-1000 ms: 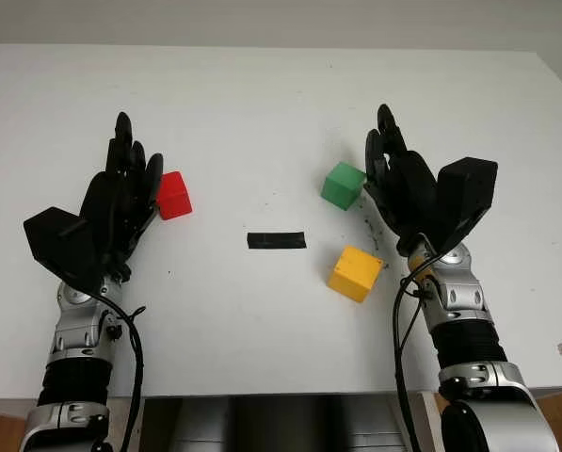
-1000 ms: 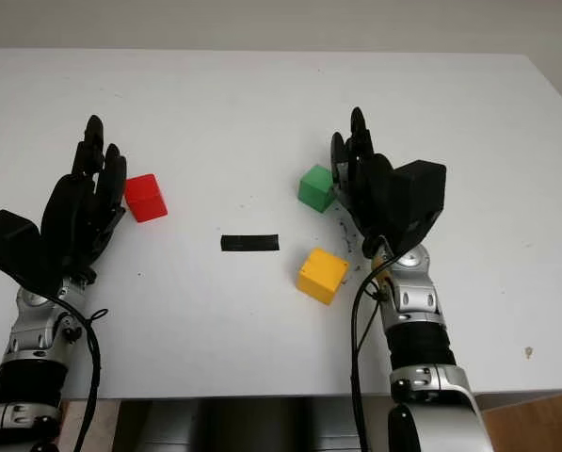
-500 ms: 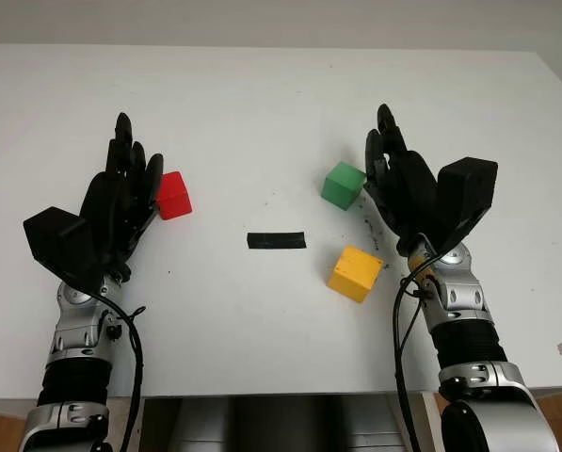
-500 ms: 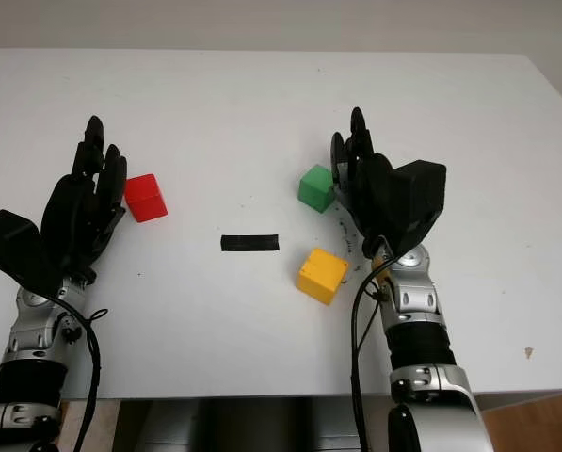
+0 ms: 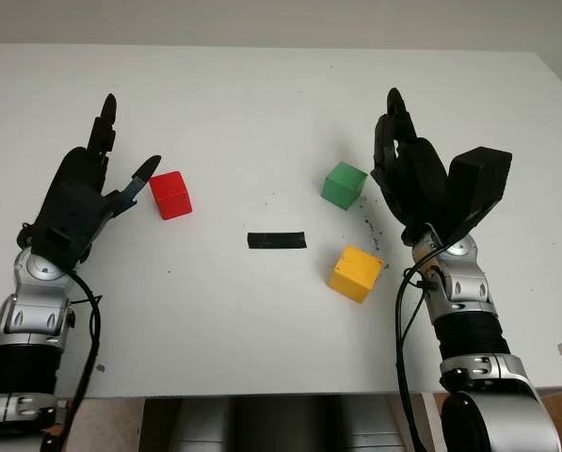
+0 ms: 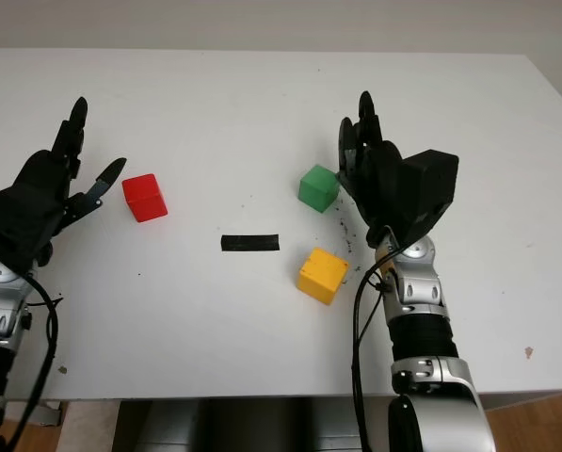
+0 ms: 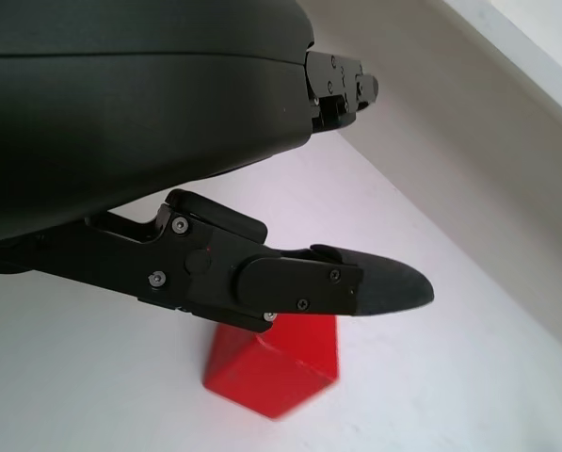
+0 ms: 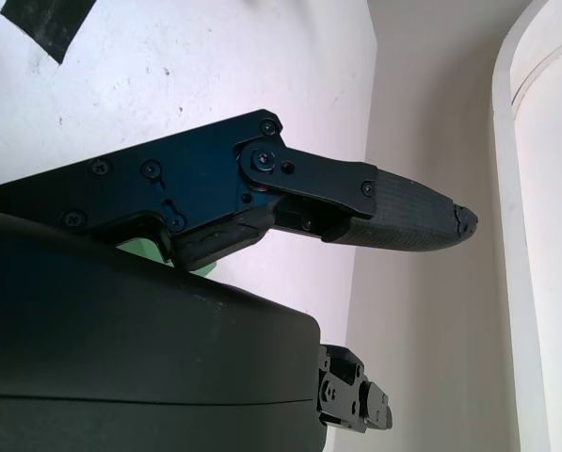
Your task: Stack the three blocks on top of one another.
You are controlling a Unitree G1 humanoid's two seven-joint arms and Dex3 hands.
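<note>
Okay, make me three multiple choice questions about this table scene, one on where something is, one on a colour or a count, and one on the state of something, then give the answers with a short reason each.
1. Which block lies nearest the left hand?
A. green
B. red
C. yellow

2. How many blocks are on the table?
A. two
B. three
C. four

3. How do the blocks stand now?
A. all stacked
B. two stacked, one apart
C. all apart, none stacked

Answers:
1. B, the red block sits just beside that hand's fingertips.
2. B, red, green block and yellow block are the full count.
3. C, each lies alone on the table, with black tape between them; the right hand is open beside the green one.
</note>
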